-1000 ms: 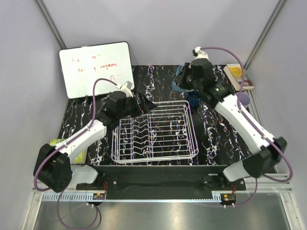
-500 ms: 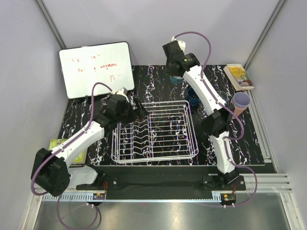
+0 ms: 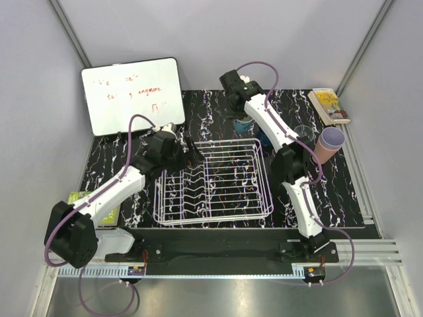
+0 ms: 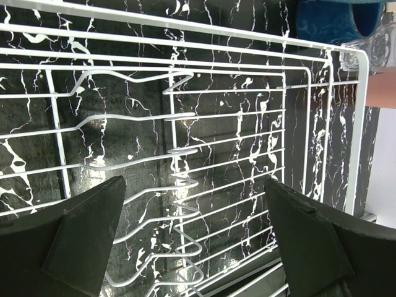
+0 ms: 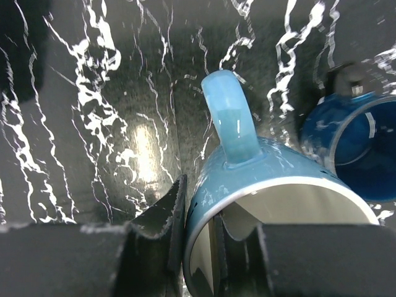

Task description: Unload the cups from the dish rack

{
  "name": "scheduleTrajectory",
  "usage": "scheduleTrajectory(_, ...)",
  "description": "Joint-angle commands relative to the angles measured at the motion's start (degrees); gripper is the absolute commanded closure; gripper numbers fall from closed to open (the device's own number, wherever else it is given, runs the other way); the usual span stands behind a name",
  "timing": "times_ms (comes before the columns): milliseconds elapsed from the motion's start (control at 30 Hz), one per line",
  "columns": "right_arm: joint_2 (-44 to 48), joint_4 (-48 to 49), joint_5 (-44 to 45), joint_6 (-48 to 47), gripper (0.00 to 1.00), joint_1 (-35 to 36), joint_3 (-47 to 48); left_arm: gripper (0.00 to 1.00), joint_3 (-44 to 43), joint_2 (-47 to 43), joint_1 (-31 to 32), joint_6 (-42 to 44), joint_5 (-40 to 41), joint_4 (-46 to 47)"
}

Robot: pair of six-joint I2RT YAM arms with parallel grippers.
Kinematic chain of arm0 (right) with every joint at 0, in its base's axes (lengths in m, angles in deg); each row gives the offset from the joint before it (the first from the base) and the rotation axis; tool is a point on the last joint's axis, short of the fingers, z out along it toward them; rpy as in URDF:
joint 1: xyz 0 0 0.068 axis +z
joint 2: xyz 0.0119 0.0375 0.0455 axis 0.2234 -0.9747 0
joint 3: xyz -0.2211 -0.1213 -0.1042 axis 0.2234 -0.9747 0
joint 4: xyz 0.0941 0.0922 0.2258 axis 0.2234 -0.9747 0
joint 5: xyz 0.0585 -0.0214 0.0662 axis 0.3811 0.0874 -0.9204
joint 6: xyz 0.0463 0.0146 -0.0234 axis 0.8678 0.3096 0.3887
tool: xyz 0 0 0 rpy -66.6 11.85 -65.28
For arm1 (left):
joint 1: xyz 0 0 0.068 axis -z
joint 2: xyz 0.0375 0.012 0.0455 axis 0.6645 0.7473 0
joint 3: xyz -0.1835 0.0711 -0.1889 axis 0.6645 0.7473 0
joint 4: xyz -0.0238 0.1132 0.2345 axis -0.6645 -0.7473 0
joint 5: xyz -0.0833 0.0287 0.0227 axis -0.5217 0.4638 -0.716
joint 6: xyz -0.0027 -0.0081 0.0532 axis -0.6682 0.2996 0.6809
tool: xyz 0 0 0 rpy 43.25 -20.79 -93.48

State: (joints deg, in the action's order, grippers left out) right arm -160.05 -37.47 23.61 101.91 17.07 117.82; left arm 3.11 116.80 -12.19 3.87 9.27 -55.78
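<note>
The white wire dish rack [image 3: 211, 198] sits mid-table with no cup in it; its tines fill the left wrist view [image 4: 173, 117]. My left gripper [image 3: 190, 153] [image 4: 195, 185] is open and empty over the rack's back-left corner. My right gripper [image 3: 239, 113] [image 5: 198, 241] is shut on the rim of the light teal cup [image 3: 243, 123] [image 5: 272, 179], one finger inside and one outside, low over the table behind the rack. The dark blue cup [image 3: 266, 137] [image 5: 356, 148] stands beside it. The clear glass [image 3: 302, 132] and a salmon pink cup with a lavender rim [image 3: 328, 142] stand to the right.
A whiteboard [image 3: 132, 94] leans at the back left. A book [image 3: 328, 105] lies at the back right. A green pad [image 3: 82, 198] lies at the table's left edge. The dark blue cup also shows at the top right of the left wrist view [image 4: 337, 18].
My right arm has folded and swung its wrist left along the back of the table, carrying the teal cup lower. My left gripper has shifted slightly toward the rack's corner.
</note>
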Motion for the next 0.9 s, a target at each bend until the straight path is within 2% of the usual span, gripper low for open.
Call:
scheduleTrajectory(0, -0.03, 3.78, -2.2, 0.88, 1.0, -0.18, -1.81, 0.01, 0.65, 0.43, -0.01, 0.04, 0.27, 0.79)
scheduleTrajectory(600, -4.42, 10.11, -6.25, 2.2, 1.0, -0.97, -12.01, 0.01, 1.09, 0.43, -0.01, 0.04, 0.8, 0.0)
scheduleTrajectory(867, -1.36, 13.53, -6.42, 2.46, 0.99, -1.06, -17.8, 0.01, 1.18, 0.96, -0.01, -0.05, 0.63, 0.09)
